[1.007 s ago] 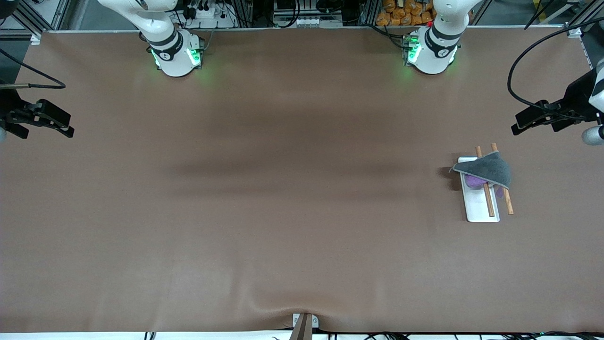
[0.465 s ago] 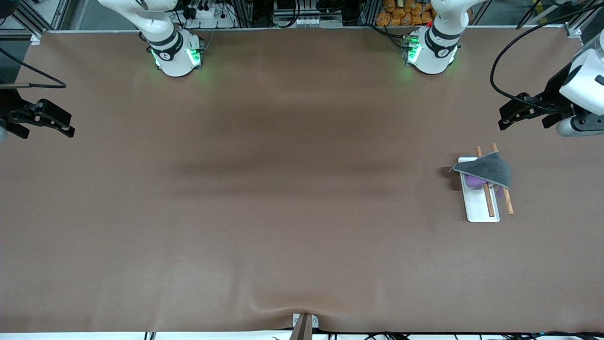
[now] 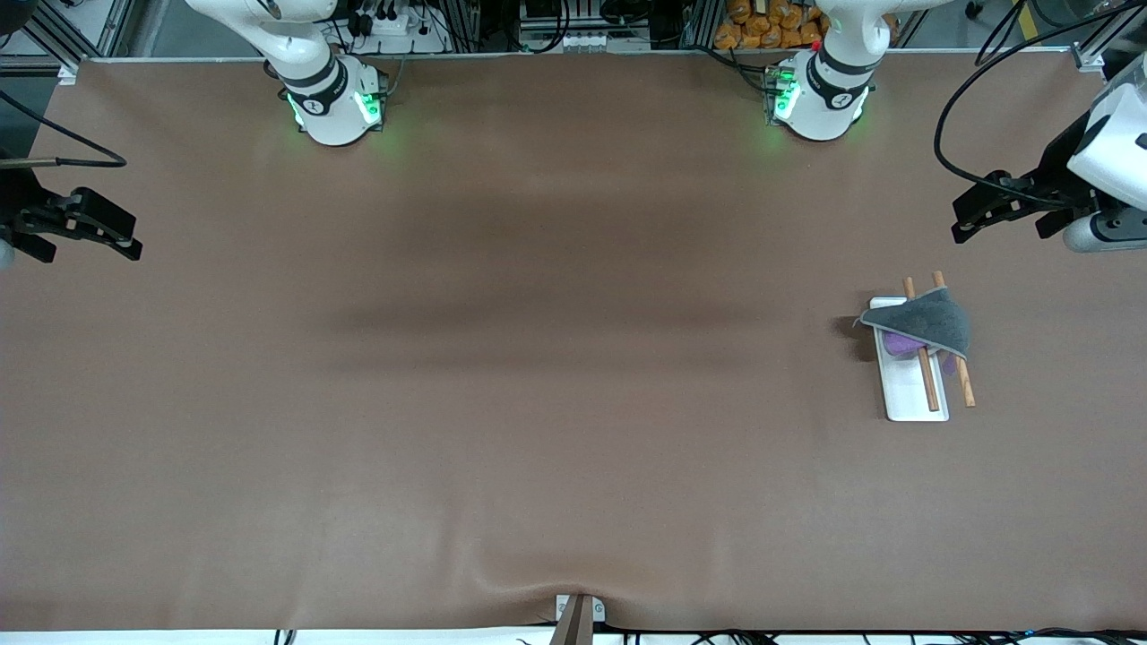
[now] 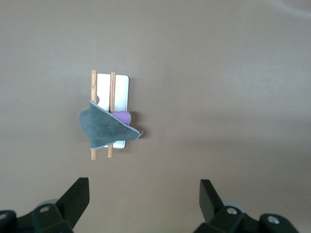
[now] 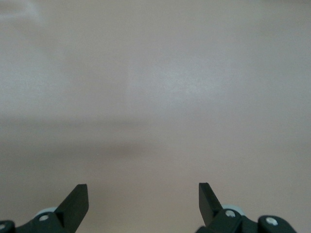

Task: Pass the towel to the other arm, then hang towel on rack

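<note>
The towel (image 3: 923,322) hangs across both wooden rods of the rack (image 3: 909,394), grey face up with purple showing under its edge. It covers most of the rod halves farther from the front camera. The rack's white base lies toward the left arm's end of the table. My left gripper (image 3: 999,233) hovers open and empty over bare table near that end, apart from the rack. In the left wrist view the towel (image 4: 104,128) and rack (image 4: 120,87) lie ahead of the open left gripper (image 4: 144,194). My right gripper (image 3: 90,255) waits open over the right arm's end of the table; the right wrist view shows the same gripper (image 5: 143,194) above bare cloth.
A brown mat (image 3: 538,403) covers the whole table. The two arm bases (image 3: 336,103) stand along the edge farthest from the front camera. A small bracket (image 3: 578,614) sits at the mat's near edge.
The left gripper has shifted slightly away from the table's end, with more of its wrist now in view. Towel, rack and right arm have not moved.
</note>
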You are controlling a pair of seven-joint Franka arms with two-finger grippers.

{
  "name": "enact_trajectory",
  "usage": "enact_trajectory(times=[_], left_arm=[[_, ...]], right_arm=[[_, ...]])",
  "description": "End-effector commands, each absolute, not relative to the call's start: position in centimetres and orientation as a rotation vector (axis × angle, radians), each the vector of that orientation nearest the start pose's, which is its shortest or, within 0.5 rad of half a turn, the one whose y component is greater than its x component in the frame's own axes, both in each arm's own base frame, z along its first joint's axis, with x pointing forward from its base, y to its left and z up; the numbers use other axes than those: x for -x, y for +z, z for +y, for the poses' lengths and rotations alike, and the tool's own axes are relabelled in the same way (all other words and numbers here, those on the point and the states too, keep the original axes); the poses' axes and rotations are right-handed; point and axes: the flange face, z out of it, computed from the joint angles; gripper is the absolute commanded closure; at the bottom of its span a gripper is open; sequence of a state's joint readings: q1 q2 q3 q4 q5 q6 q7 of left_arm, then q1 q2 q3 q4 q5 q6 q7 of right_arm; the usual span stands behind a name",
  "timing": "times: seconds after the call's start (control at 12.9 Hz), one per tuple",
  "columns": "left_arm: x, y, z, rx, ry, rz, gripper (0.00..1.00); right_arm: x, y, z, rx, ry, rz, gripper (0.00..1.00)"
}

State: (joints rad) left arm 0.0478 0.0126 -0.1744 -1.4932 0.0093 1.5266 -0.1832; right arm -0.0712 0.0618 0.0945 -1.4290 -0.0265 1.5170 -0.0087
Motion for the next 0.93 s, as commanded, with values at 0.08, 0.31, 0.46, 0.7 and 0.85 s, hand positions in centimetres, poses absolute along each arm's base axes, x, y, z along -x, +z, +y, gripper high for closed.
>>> enact_trajectory(times=[0.08, 0.31, 0.46, 0.7, 0.85], left_arm=[[-53.1, 66.2, -6.4, 3.111, -0.023, -0.078, 0.0], [-52.5, 66.0, -6.3, 3.107, 0.009, -0.08, 0.0], [-52.5, 66.1, -4.9, 3.111, 0.008, -0.118, 0.0], [-52.6, 66.1, -4.4, 3.112, 0.009, -0.132, 0.0], [-52.4, 66.0, -3.8, 3.112, 0.014, -0.151, 0.0]], right_arm=[[-56.8, 65.7, 1.1, 3.156, -0.04, -0.033, 0.0], [-56.8, 65.7, 1.1, 3.156, -0.04, -0.033, 0.0], [-56.8, 65.7, 1.1, 3.156, -0.04, -0.033, 0.0], [-56.8, 65.7, 1.2, 3.156, -0.04, -0.035, 0.0], [-56.7, 65.8, 1.3, 3.156, -0.042, -0.038, 0.0]])
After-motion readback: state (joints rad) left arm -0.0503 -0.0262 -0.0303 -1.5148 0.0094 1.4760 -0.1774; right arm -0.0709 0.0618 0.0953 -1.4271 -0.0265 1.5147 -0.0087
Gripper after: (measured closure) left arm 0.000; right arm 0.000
